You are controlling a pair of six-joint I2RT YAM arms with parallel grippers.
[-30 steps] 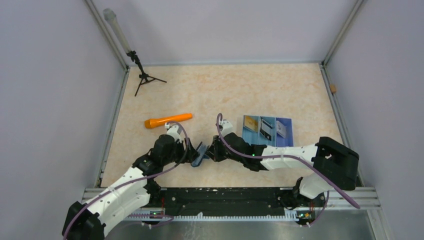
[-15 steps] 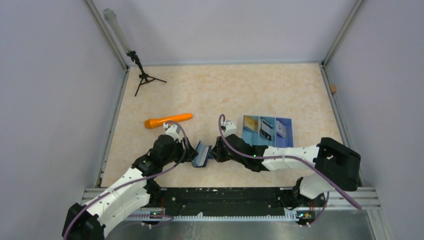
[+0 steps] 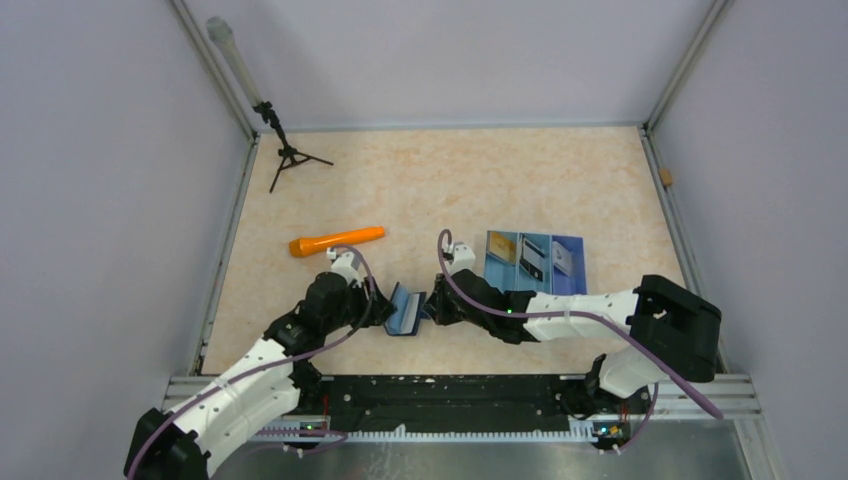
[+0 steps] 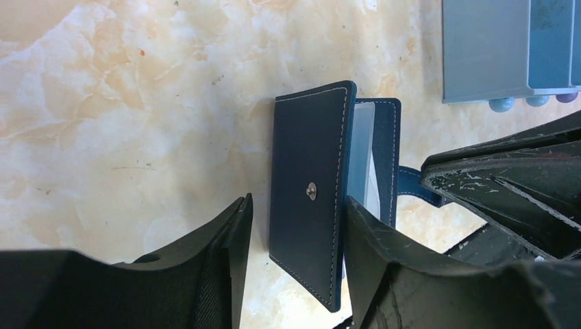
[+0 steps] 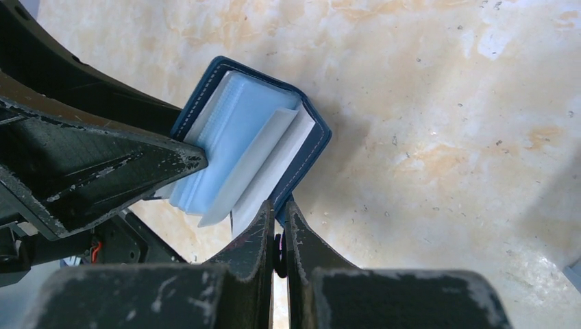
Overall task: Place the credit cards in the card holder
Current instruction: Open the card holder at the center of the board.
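1. Right wrist view: the right pincer [image 5: 279, 209] is pinched fully closed on the navy strap of the card holder [image 5: 253, 130], propping it half open so the pale blue slots show.
2. Left wrist view: the left pincer [image 4: 297, 201] stands partly spread astride the studded cover. A gap shows on its outer side, and it grips nothing.
3. The card holder sits on the counter [image 5: 445, 103] between the two arms. The credit cards [image 3: 503, 247] lie well apart from it on a blue tray [image 3: 575, 250] to the right.
4. Likely handling: the holder looks light and floppy, so each cover is best gripped near its free edge. The cards look thin, stiff and slick, best taken by a short edge.
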